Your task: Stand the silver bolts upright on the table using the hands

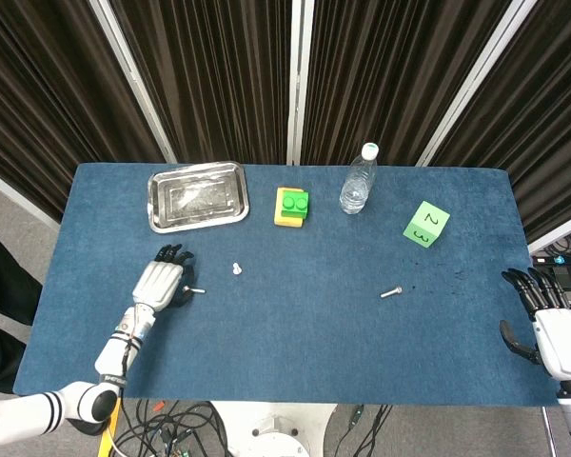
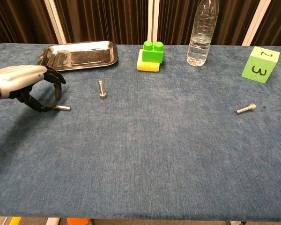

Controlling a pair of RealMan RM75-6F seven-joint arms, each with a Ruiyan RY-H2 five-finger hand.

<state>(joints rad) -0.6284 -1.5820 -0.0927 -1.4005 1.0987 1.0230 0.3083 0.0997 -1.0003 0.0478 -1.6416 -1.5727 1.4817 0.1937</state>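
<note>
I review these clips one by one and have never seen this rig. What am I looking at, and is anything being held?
A two-armed robot with humanlike hands works at a blue table. One camera looks down from its head, one forward from its chest. The left hand curls over a lying bolt; whether it grips it cannot be told. The right hand waits open at the table's edge. One bolt stands upright; another lies further right. Also there: steel tray, water bottle, green-and-yellow blocks, numbered green cube.
</note>
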